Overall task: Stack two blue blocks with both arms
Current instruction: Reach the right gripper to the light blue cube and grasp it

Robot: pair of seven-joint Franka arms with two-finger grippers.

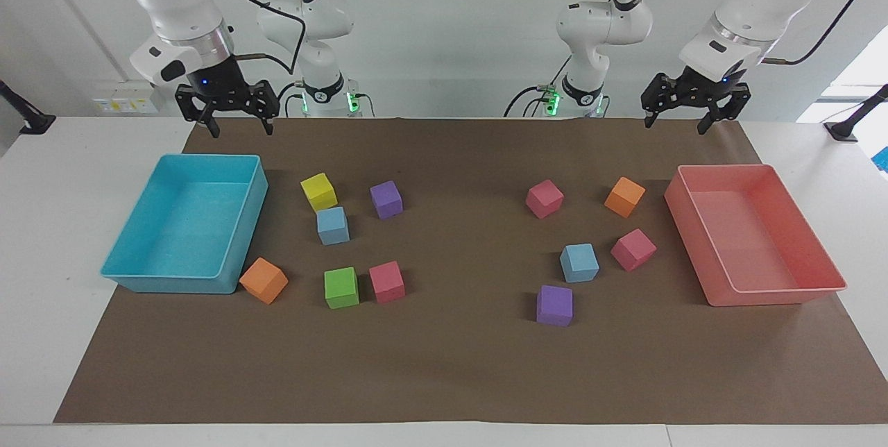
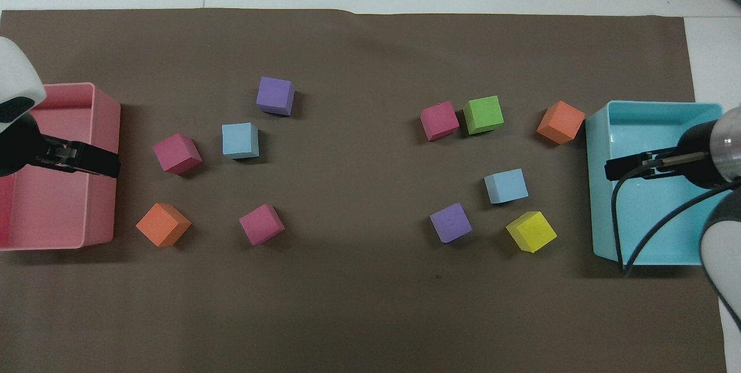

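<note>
You see both blue blocks flat on the mat; overhead crops both empty, spread pincers: left pincer, right pincer.

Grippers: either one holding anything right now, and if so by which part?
Nothing is held. The right gripper hangs open over the cyan tray, the left gripper open by the pink tray. Both blue blocks sit untouched on the mat.

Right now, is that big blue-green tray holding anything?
Empty. The cyan tray shows only bare floor inside in both views; the blocks all lie outside it on the brown paper.
</note>
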